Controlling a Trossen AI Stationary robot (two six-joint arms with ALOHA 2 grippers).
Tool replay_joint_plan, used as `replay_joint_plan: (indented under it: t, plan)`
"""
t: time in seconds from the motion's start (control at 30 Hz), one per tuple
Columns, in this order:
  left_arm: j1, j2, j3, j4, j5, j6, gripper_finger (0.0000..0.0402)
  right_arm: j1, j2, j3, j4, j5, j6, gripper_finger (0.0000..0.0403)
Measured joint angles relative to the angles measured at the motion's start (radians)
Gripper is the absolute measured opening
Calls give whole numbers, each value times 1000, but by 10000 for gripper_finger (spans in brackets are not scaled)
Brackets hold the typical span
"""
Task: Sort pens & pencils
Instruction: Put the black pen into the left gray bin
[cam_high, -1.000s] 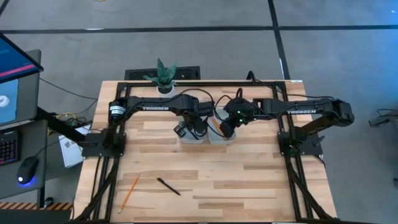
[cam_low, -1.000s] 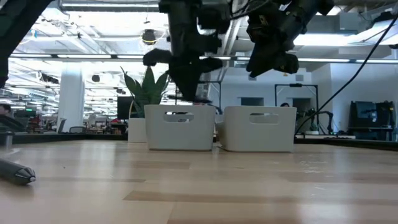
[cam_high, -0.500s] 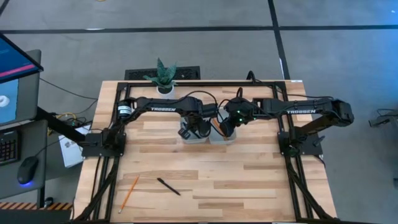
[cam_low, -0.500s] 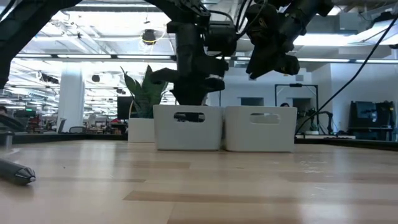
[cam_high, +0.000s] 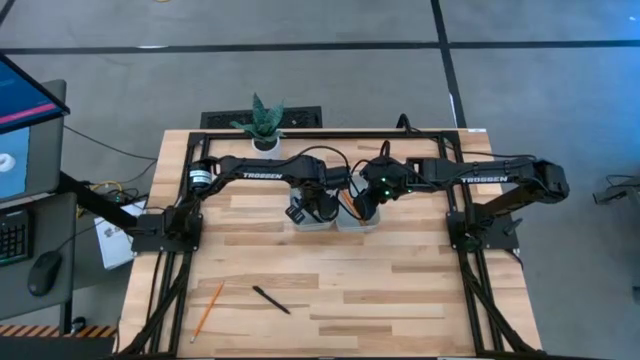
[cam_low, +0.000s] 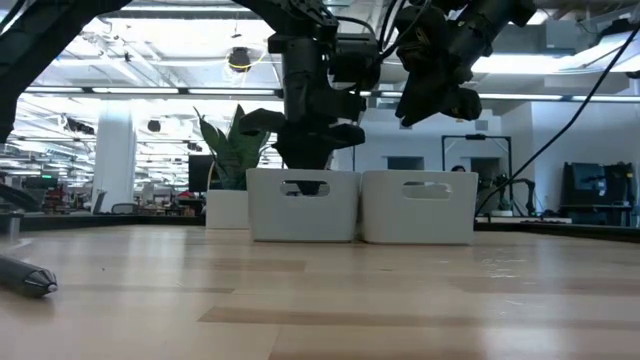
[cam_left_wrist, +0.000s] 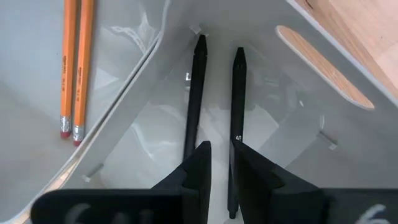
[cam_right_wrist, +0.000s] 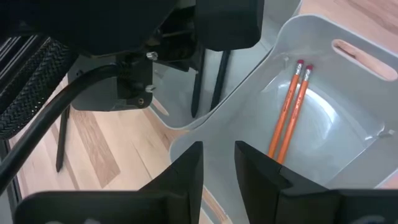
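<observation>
Both arms reach in over the two white bins at the back middle of the surface (cam_high: 400, 290). The left gripper (cam_left_wrist: 216, 163) hangs over the left bin (cam_low: 303, 205), its fingers released with a narrow gap between them and nothing held. Two black pens (cam_left_wrist: 195, 93) lie side by side on that bin's floor, right under the fingers. The right gripper (cam_right_wrist: 217, 163) hovers above the right bin (cam_low: 418, 207), also released and empty. Two orange pencils (cam_right_wrist: 287, 109) lie together in that bin, erasers at the same end. Nearer the front left of the surface, one pencil (cam_high: 207, 310) and one pen (cam_high: 271, 300) lie apart from each other, well away from the bins. A potted plant (cam_high: 262, 122) stands at the back edge.
</observation>
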Motion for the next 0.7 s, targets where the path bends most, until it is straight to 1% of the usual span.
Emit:
replay_joint_plan:
  t: [0.27,0.37,0.5,0.7]
  plan:
    - [0,-3,0,-16,-18,-1,53,0,0,0,0,0,0,113]
    - [0,-21,-1,-30,-3,-26,53,0,-1,1,3,0,0,113]
    - [0,-69,-2,-45,25,-68,53,0,-3,3,9,-1,-7,113]
    - [0,-167,-2,-97,10,-184,53,0,-5,4,12,-1,-8,113]
